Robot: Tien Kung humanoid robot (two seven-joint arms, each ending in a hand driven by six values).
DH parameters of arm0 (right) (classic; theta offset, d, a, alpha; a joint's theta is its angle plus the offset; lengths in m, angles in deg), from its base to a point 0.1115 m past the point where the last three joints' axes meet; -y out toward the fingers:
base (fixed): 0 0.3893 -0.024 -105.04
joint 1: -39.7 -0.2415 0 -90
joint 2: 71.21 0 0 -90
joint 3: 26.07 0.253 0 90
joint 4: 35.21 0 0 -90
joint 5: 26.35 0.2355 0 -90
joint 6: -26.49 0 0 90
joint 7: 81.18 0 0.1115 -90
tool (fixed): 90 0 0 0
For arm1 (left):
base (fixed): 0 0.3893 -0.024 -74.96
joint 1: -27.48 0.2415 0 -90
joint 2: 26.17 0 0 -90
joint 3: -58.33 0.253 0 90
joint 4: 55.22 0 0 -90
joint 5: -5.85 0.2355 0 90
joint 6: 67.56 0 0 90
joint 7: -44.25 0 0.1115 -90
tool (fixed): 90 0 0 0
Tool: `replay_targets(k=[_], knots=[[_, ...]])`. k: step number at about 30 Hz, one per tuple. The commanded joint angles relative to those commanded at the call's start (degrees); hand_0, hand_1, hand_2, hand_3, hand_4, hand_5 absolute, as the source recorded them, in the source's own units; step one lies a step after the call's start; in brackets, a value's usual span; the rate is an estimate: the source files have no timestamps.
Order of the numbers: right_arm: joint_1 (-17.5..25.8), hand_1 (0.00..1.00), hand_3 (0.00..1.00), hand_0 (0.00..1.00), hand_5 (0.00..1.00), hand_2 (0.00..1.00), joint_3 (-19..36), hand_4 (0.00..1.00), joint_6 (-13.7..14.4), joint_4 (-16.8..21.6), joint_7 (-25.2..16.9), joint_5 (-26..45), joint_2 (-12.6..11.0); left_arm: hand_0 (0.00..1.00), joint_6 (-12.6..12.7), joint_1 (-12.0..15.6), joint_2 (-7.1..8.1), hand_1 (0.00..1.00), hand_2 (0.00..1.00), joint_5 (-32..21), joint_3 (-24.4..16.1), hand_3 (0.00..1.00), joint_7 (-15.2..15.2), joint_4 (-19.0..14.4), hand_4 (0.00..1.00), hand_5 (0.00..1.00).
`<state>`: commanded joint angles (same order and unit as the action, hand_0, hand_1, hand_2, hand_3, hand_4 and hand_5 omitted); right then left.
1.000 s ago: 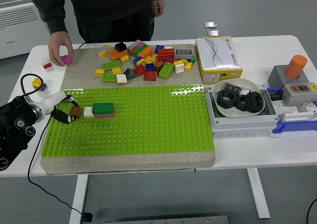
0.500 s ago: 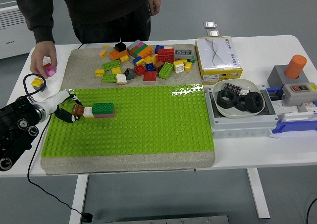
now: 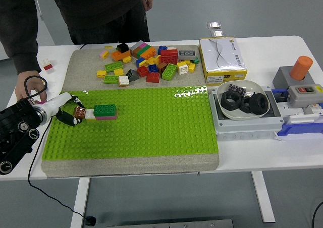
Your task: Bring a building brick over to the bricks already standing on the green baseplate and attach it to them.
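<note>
On the green baseplate (image 3: 151,122) stands a short row: a green brick (image 3: 105,109) on a pink one (image 3: 107,117), with a white brick (image 3: 90,114) at its left end. A brown brick (image 3: 79,112) sits against the white brick. My left hand (image 3: 68,111) reaches in from the left edge and is shut on the brown brick, a black finger (image 3: 57,101) above it and black fingers (image 3: 64,120) below. My right hand is out of view.
A person's hand (image 3: 29,90) rests on the table just behind my left wrist. A pile of loose bricks (image 3: 149,61) lies on the grey mat behind the baseplate. A red-and-white brick (image 3: 48,65) lies far left. A yellow box (image 3: 222,59), a bowl of black rings (image 3: 244,101) and a button box (image 3: 298,84) stand on the right.
The person's hand has come down from the mat's far left corner to just behind my left wrist, covering the yellow brick there. My left hand edged right with the brown brick.
</note>
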<state>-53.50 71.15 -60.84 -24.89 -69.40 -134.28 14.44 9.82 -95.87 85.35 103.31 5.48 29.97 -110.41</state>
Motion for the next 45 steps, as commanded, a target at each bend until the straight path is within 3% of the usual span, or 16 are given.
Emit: replay_targets(k=[20,34,45], knots=[[0.34,0.727,0.789,0.710,0.998,0.778,-0.30,0.849,0.11,0.00,0.08,0.37,0.14,0.998,1.31,-0.16,0.72,0.998,0.964,-1.64,0.18,0.581,2.40,-0.11,0.714,0.002],[0.23,0.727,0.788,0.710,0.998,0.777,-0.13,0.850,0.11,0.00,0.01,0.15,0.02,0.998,-0.54,0.33,0.54,0.998,0.964,-2.74,-1.24,0.583,1.36,-0.63,0.712,0.002],[0.01,0.725,0.788,0.711,0.998,0.778,-0.04,0.851,0.12,0.00,-0.03,-0.01,-0.05,0.998,0.09,0.53,0.18,0.996,0.963,-3.00,-1.32,0.601,1.63,-0.33,0.706,0.002]])
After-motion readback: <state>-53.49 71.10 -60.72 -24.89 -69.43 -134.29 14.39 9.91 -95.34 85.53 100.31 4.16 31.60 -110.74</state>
